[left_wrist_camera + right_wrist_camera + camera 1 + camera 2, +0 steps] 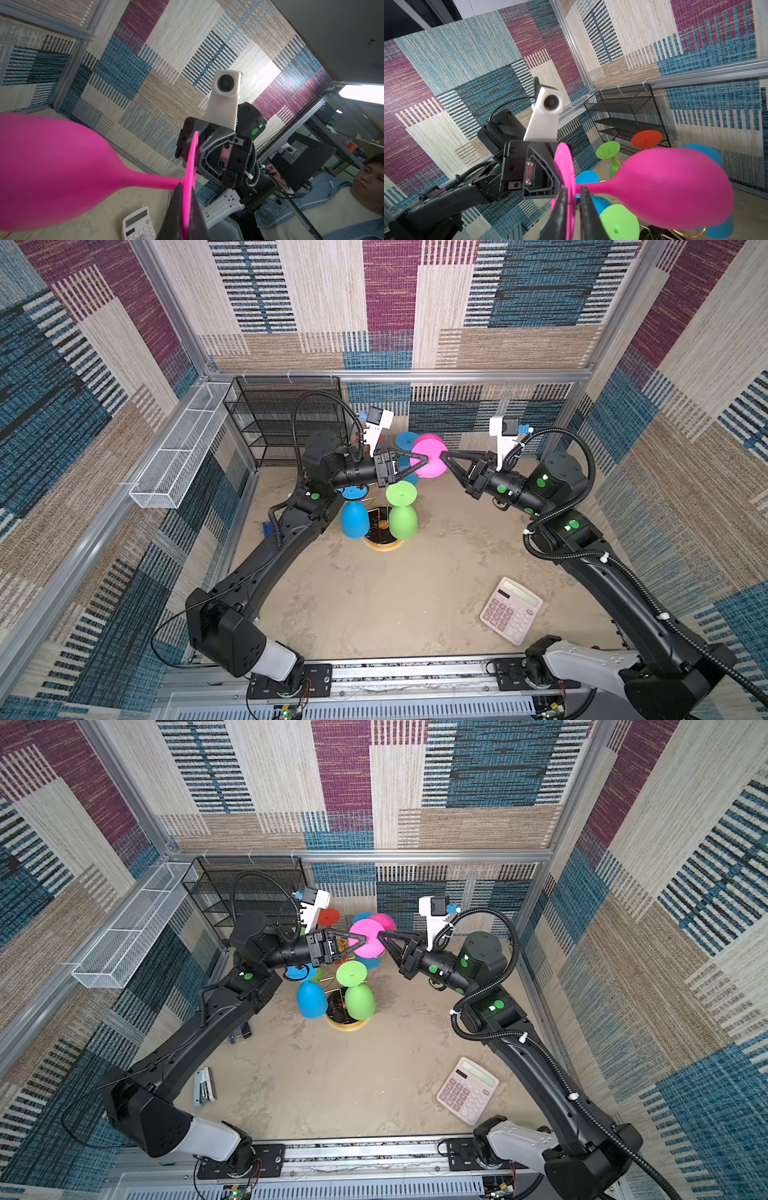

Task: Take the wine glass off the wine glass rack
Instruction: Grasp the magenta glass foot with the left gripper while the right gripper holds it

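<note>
One firm pinch: clamps left gripper (426, 458) shut on foot of pink wine glass (430, 445), holds sideways above wine glass rack (380, 547), far centre. Parts right gripper (442, 455) astride same foot. Seems light, stiff, slick; favours stem hold.

Your top views look down from the near edge; both wrist views closely share the pink wine glass (52, 172).

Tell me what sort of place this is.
Probably a robotics lab test cell, not a home. An aluminium frame hung with patterned wall panels boxes in the table, the left arm and right arm mount on a rail, and a person is outside beside equipment.
</note>
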Robot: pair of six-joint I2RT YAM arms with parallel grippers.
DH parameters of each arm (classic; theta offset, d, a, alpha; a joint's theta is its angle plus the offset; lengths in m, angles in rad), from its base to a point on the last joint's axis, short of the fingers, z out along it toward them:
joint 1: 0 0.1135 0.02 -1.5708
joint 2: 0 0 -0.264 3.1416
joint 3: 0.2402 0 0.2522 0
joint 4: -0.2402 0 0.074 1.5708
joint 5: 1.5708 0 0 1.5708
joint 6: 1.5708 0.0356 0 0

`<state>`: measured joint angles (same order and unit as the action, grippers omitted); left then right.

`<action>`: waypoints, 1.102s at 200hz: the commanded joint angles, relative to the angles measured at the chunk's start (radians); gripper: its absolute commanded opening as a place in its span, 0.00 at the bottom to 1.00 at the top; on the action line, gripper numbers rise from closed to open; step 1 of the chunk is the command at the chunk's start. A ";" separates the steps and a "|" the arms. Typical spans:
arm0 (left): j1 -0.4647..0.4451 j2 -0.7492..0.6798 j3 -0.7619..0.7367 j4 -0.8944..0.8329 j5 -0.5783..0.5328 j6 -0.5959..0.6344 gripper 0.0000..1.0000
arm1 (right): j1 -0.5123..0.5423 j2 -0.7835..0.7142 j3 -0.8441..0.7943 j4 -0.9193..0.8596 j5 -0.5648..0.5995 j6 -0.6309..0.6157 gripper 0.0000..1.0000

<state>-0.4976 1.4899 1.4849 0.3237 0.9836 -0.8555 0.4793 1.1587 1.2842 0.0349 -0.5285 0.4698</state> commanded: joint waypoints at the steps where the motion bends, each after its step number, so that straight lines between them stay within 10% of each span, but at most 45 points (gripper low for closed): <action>1: 0.008 -0.015 0.016 0.005 -0.025 -0.059 0.00 | 0.002 -0.031 -0.023 0.006 0.053 -0.058 0.53; 65: 0.045 -0.010 0.015 0.102 -0.053 -0.276 0.00 | 0.002 -0.174 -0.210 0.134 0.247 -0.404 0.97; 143: 0.059 -0.014 0.002 0.118 -0.050 -0.347 0.00 | 0.035 -0.028 -0.257 0.330 0.249 -0.721 0.99; 220: 0.066 -0.027 -0.011 0.143 -0.038 -0.391 0.00 | 0.056 0.159 -0.169 0.430 0.275 -0.760 0.99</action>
<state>-0.4339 1.4738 1.4799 0.4107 0.9249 -1.2167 0.5308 1.2907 1.0893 0.3832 -0.2718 -0.2687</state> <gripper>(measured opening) 0.064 0.992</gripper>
